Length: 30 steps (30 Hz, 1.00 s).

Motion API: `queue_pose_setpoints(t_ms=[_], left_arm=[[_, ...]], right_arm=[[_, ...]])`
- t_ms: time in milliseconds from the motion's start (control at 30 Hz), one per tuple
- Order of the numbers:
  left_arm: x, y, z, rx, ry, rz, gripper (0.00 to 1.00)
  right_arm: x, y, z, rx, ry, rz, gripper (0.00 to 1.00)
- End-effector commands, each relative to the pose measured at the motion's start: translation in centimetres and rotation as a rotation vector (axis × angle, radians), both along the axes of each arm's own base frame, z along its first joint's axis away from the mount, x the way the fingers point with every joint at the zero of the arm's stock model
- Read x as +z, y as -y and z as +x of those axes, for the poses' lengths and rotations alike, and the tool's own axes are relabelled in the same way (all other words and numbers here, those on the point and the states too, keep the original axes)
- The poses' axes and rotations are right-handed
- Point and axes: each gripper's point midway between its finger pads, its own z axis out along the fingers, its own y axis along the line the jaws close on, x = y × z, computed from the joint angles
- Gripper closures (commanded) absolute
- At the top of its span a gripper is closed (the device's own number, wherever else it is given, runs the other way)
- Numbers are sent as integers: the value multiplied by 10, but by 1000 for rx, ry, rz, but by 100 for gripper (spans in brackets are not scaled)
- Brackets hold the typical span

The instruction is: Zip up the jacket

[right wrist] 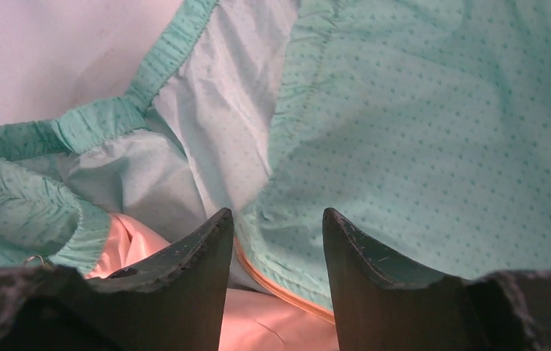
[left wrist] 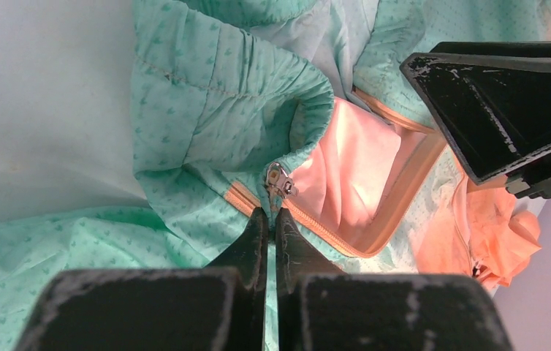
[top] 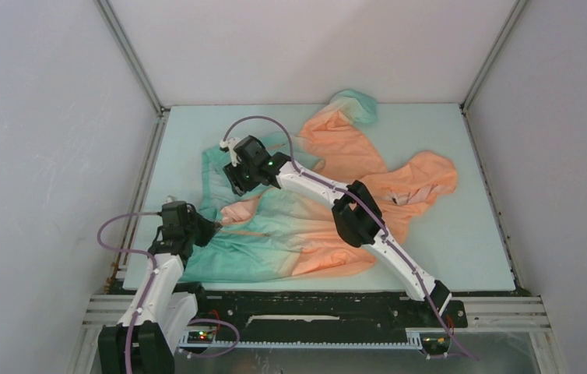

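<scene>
Left gripper, lower centre, is clamped closed on the jacket at its zip, just under the slider. Right gripper gapes over teal fabric. Jacket mid-frame, front open: seemingly 0 zipped.

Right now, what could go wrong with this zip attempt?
1. Left gripper is shut just below the zipper pull, not on it: it may drag only fabric.
2. The folded teal hem bunches over the pull and could jam.
3. Right gripper is open, so the jacket may slide.
</scene>
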Motion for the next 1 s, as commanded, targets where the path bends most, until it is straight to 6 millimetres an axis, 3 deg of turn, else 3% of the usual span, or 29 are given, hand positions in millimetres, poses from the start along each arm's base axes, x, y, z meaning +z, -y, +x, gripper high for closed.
queue_pose_setpoints(t_ms=[0, 433, 567, 800, 967], left_arm=[[4, 1, 3, -25, 43, 8, 100], [9, 3, 5, -34, 72, 5, 100], [12, 5, 8, -46, 101, -2, 100], [31, 11, 23, -126, 269, 31, 100], [59, 18, 35, -230, 434, 85, 100]], right_arm=[[-2, -10, 2, 6, 95, -49, 49], [-19, -10, 5, -15, 169, -127, 64], [-14, -14, 5, -9, 196, -126, 79], [81, -15, 28, -21, 230, 88, 100], [137, 0, 32, 51, 164, 282, 100]])
